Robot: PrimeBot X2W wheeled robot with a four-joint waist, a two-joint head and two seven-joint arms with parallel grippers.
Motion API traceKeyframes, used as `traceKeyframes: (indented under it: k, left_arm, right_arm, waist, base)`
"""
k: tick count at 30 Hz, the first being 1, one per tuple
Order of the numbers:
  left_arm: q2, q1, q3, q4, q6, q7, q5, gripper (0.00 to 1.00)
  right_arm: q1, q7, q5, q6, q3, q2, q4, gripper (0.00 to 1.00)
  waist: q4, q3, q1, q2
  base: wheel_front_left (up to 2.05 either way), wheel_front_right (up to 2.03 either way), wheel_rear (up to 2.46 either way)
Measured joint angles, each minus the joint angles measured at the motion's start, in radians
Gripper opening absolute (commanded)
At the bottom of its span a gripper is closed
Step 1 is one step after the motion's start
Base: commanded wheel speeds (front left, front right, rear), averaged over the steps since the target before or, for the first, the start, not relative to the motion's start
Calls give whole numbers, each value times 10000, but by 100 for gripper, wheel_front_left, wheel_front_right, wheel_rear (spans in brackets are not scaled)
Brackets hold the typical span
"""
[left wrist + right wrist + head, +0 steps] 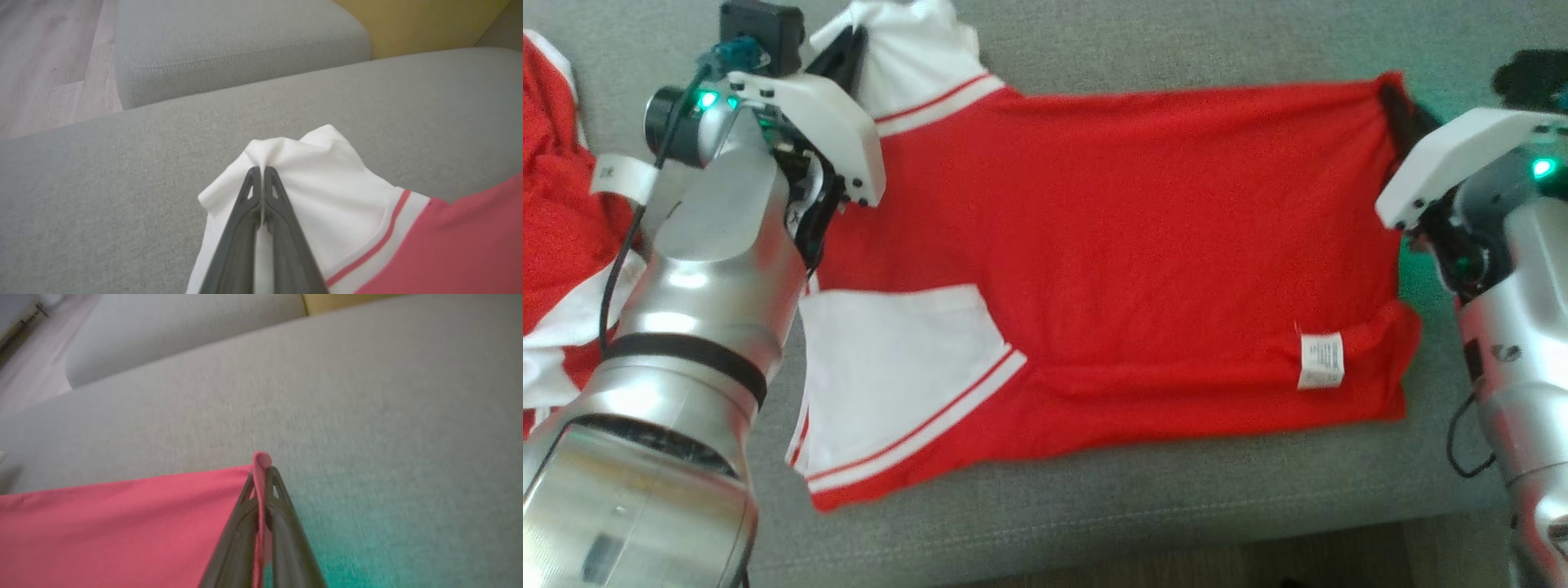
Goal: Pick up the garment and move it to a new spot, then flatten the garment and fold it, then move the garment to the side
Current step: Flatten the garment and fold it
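The garment (1111, 245) is a red shirt with white, red-striped sleeves, spread across the grey sofa seat. Its far white sleeve (327, 192) is pinched between the dark fingers of my left gripper (261, 169), which is shut on it at the upper left of the head view, where the gripper (849, 41) is partly hidden by its white wrist housing. My right gripper (261, 469) is shut on the red hem corner (261, 459), at the garment's far right corner (1392, 94) in the head view. A white care label (1321, 360) lies near the front right hem.
Another red and white cloth (556, 212) is heaped at the left edge, behind my left forearm. The grey sofa seat (1094, 506) ends in a front edge near the bottom. A second grey cushion (237, 45), wooden floor (45, 61) and a yellow wall (416, 20) lie beyond.
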Motion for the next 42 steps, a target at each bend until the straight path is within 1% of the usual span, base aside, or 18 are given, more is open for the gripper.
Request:
traceKeyframes:
  k: [5,7,10,16,20,23,25,29,32,36,37,38,39,42]
  left_arm:
    - [102,152,326,-876,0,-203,-318,0]
    - [209,387,485,-1615,21,-203,-318,0]
    - [382,961,796,-2832,247,-215,-259,0]
    - [675,2929,1375,-5609,802,-215,268,0]
    - [755,4570,1572,-7501,1026,-215,673,0]
    - [796,5838,1636,-8589,1279,-215,897,0]
    - [811,6626,1655,-9129,1346,-215,899,0]
    - [819,7925,1643,-9775,1519,-215,909,0]
    - [809,8493,1569,-9787,1557,-213,765,0]
    - [755,8718,1363,-9442,1490,-196,583,0]
    - [729,8734,1342,-9323,1486,-184,539,0]
    - [694,8751,1338,-9175,1475,-159,474,33]
    - [675,8789,1336,-9070,1419,-151,410,100]
    - [663,8868,1335,-8845,1411,-151,341,100]
  right_arm:
    - [91,-876,514,0,217,-339,-780,0]
    - [169,-1078,646,0,240,-472,-1087,0]
    - [485,-1327,771,0,249,-596,-1536,0]
    - [1555,-1655,1580,0,192,-568,-2464,0]
    - [2369,-1927,2102,0,138,-575,-3085,0]
    - [2948,-2034,2324,0,-29,-577,-3298,0]
    - [3325,-2094,2420,0,-151,-585,-3396,0]
    - [3912,-2186,2433,0,-337,-591,-3626,0]
    - [4204,-2270,2433,0,-487,-600,-3802,0]
    - [4763,-2391,2433,0,-614,-594,-4195,0]
    - [4950,-2389,2424,0,-616,-594,-4291,11]
    - [5148,-2391,2374,0,-617,-591,-4368,48]
    - [5361,-2391,2309,0,-619,-589,-4435,100]
    - [5799,-2479,1973,0,-702,-560,-4562,100]
  waist:
    - [164,-189,0,0]
    - [242,-240,0,0]
    - [327,-310,0,0]
    - [469,-414,-1,0]
    - [625,-468,-1,0]
    - [734,-541,-1,0]
    - [809,-583,-1,0]
    - [949,-677,-1,0]
    - [1035,-747,-1,0]
    - [1127,-851,-1,0]
    - [1134,-865,-1,0]
    - [1144,-877,-1,0]
    - [1155,-894,-1,0]
    - [1168,-956,-1,0]
  base:
    - [0,0,0]
    - [0,0,0]
    - [0,0,0]
    - [0,0,0]
    - [0,0,0]
    - [0,0,0]
    - [0,0,0]
    - [0,0,0]
    - [0,0,0]
    - [0,0,0]
    - [0,0,0]
    - [0,0,0]
    - [0,0,0]
    - [0,0,0]
